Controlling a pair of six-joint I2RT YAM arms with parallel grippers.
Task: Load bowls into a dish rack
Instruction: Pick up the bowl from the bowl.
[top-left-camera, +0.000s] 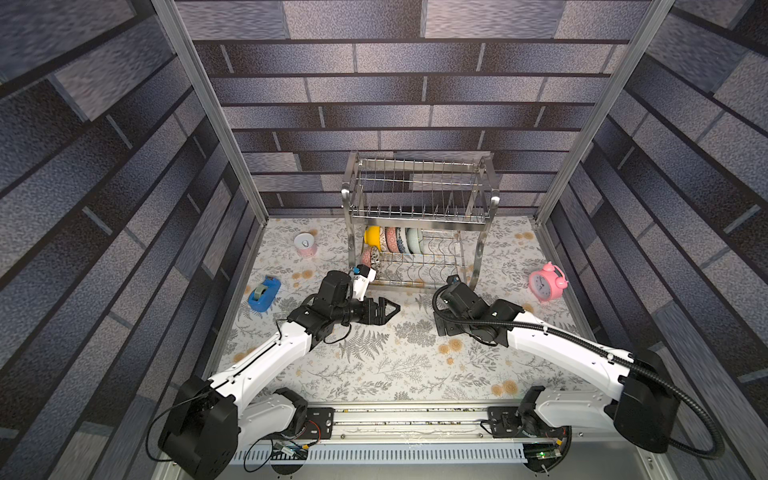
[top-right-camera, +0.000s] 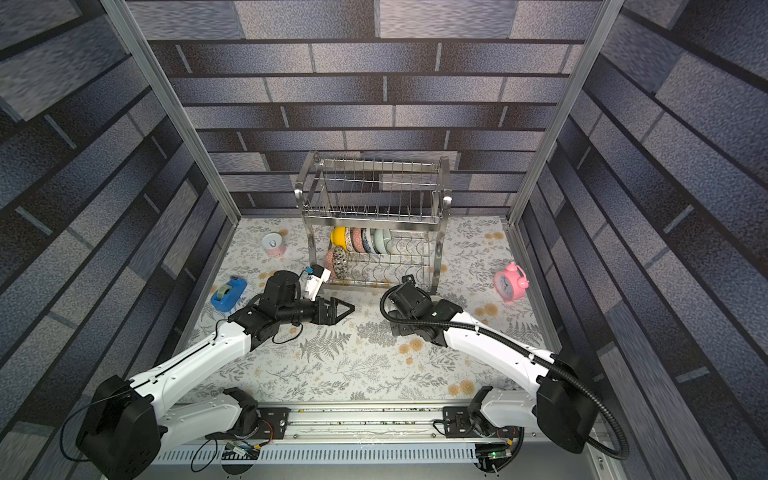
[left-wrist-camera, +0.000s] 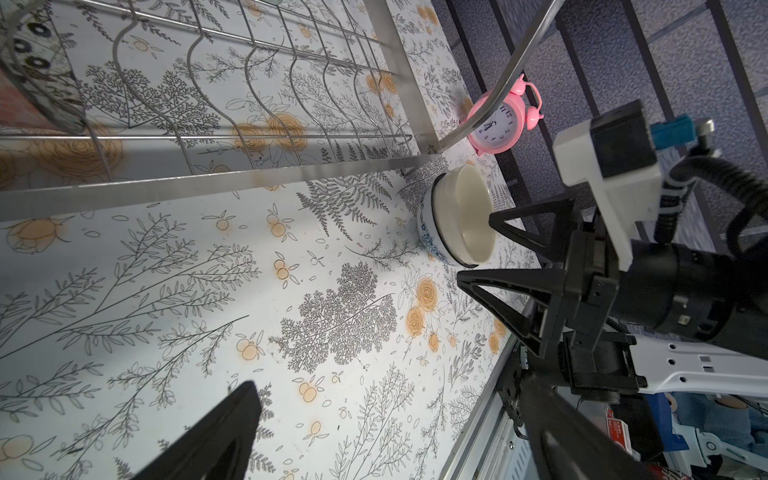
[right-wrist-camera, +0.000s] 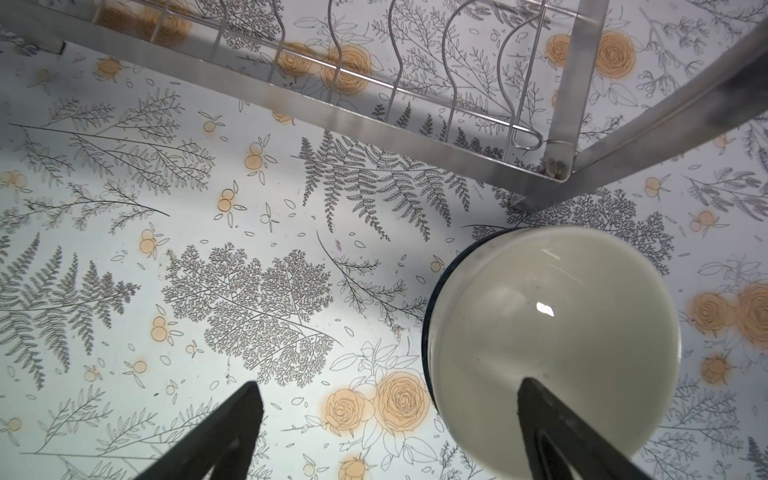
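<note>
My right gripper (right-wrist-camera: 388, 384) stands wide and holds nothing. One finger (right-wrist-camera: 536, 407) hangs over the inside of the cream bowl (right-wrist-camera: 540, 324). The other finger (right-wrist-camera: 224, 432) hangs over bare table (right-wrist-camera: 124, 270), well outside the bowl's wall. Whether the inner finger touches the glaze cannot be told.

The bowl sits upright inside a blue-patterned bowl on the table, just beside the front corner foot of the dish rack (right-wrist-camera: 332, 112) (both top views hide the bowl beneath my wrist).

Hazards, as judged from here:
- The outer finger has far to travel. If the inner one meets the wall first, the bowl may slide or tip rather than be pinched.
- The glaze looks smooth, so a shallow bite on the rim may slip in the lift.
- The corner post and front rail are close. A careless lift could knock the bowl against steel.

Surroundings: the racked bowls (top-left-camera: 395, 240) fill the left end of the lower tier, and the wire slots (top-left-camera: 436, 249) beside them are free. The left gripper (top-left-camera: 392, 311), wide and empty, hovers before the rack's front and could cross my path. A pink clock (top-left-camera: 546, 282), a tape dispenser (top-left-camera: 264, 293) and a can (top-left-camera: 306, 244) stand well apart.
</note>
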